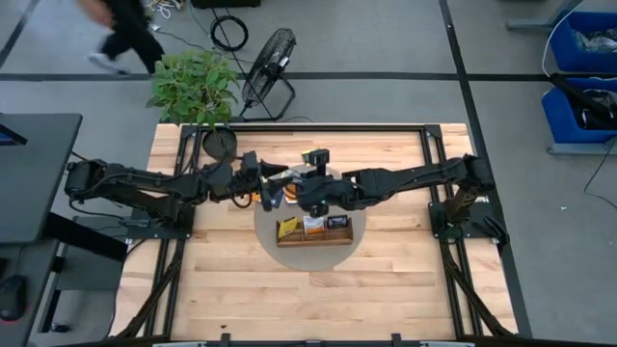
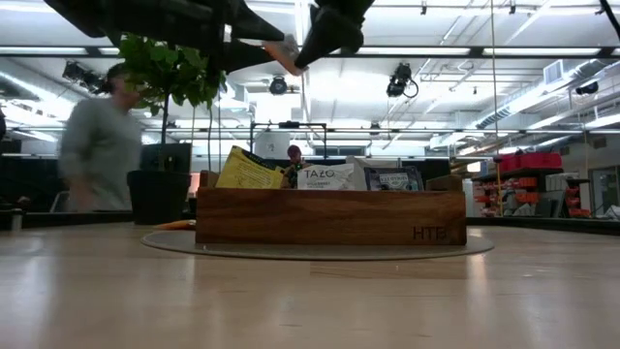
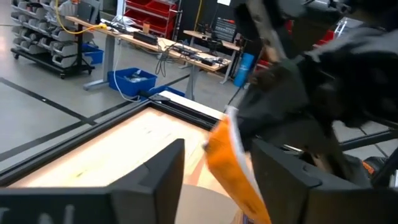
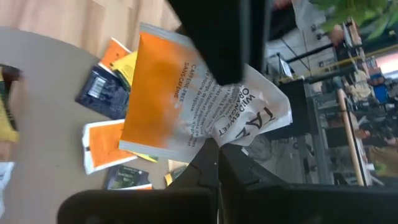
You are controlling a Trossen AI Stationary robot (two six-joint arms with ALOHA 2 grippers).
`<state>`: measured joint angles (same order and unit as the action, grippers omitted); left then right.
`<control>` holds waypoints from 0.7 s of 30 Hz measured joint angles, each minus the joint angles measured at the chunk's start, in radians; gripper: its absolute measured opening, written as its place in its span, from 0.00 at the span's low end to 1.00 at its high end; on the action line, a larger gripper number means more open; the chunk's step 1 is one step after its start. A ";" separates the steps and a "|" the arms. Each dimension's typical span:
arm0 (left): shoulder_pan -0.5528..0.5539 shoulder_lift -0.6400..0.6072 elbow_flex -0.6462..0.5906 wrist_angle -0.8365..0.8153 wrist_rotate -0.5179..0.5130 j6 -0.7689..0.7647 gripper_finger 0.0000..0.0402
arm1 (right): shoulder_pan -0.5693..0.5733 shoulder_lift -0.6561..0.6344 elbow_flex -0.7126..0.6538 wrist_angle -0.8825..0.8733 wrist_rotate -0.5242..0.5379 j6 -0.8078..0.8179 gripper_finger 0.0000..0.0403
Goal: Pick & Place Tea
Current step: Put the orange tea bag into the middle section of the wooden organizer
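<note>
Printed on the orange tea packet [image 4: 186, 106]: "WILD SWEET ORANGE", "SANS CAFÉINE", part of "TAZO". Stamped "HTB" on the wooden tray [image 2: 329, 217]; "TAZO" on a white packet [image 2: 325, 176] standing in it. Loose packets [image 4: 112, 149] lying on the round mat [image 1: 265, 224] beside the tray; potted plant [image 1: 193, 85] on the tabletop, fan [image 1: 268, 69] beyond it. Right gripper [image 4: 217, 146] above the mat, jaws clamped on the orange packet's crumpled end; left gripper [image 3: 214, 165] alongside, jaws apart around it.
</note>
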<state>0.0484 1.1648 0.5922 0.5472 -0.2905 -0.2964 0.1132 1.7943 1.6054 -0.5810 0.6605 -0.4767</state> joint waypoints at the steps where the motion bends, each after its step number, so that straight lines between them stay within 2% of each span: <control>1: 0.004 0.000 0.000 0.000 0.000 -0.006 0.51 | 0.005 0.000 0.000 0.000 0.000 -0.004 0.00; 6: 0.026 0.000 0.000 0.001 0.029 -0.026 0.58 | 0.020 0.000 0.000 0.012 -0.001 -0.018 0.00; 11: 0.039 0.000 0.000 0.000 0.074 -0.033 0.56 | 0.022 0.000 0.000 0.024 -0.005 -0.029 0.00; 16: 0.038 0.000 0.000 0.001 0.078 -0.033 0.47 | 0.021 0.000 0.000 0.029 -0.005 -0.030 0.00; 21: 0.038 0.000 0.000 0.001 0.082 -0.020 0.32 | 0.021 0.000 0.000 0.030 -0.005 -0.037 0.00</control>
<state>0.0864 1.1645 0.5922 0.5483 -0.2083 -0.3165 0.1341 1.7947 1.6054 -0.5507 0.6556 -0.5137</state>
